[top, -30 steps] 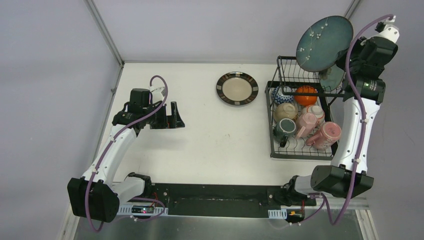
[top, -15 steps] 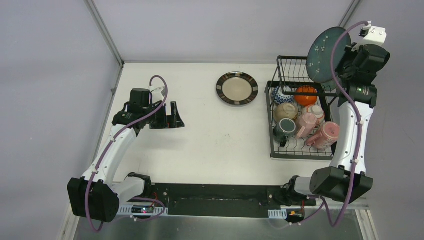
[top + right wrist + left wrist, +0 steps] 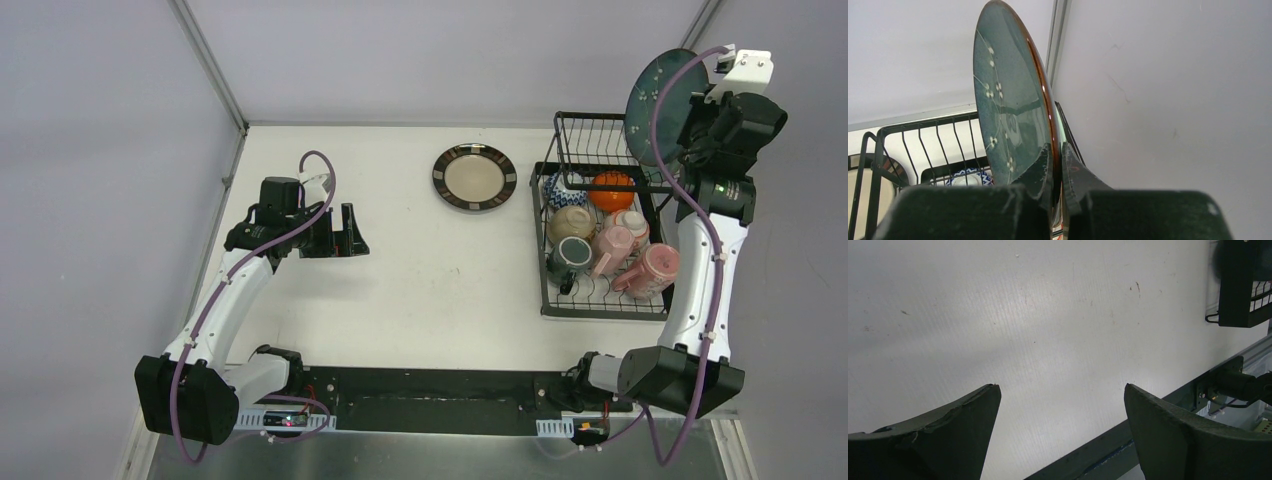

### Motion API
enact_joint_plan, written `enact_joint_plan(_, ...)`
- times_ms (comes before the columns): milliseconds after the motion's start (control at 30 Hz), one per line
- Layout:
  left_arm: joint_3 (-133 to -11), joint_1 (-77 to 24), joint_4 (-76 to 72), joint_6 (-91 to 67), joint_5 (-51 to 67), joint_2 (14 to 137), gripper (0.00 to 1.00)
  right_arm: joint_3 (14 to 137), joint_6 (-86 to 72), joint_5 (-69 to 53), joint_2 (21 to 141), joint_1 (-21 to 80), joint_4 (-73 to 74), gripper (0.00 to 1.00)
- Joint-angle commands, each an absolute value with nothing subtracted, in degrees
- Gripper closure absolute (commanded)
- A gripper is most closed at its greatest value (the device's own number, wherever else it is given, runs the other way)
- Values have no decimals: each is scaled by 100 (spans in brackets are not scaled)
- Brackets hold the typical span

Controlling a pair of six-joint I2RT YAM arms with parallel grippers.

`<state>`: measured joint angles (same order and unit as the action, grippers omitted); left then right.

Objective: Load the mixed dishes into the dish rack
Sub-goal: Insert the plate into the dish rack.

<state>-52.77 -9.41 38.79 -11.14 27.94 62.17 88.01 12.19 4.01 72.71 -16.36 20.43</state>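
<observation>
Plate (image 3: 1008,110), seemingly upright, in right gripper (image 3: 1057,152)

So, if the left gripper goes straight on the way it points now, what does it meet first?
Probably the bare table: the open left gripper points over it, and the dish rack lies off to one side.

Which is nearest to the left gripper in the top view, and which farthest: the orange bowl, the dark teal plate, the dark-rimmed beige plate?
1. dark-rimmed beige plate: on the table, right of the left gripper.
2. orange bowl: inside the dish rack.
3. dark teal plate: held by the right gripper, above the rack.
</observation>
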Motion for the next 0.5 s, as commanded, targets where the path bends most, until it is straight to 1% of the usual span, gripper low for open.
enact_joint_plan(0,-5287,-967,3875,-1020,2795,6074,1,9128,1342,391,6804,-1662,582,100)
enact_joint_plan(467,-5262,-967,3876,-1022,2814,5979,1,9082,1777,328,6639,-1670,554,100)
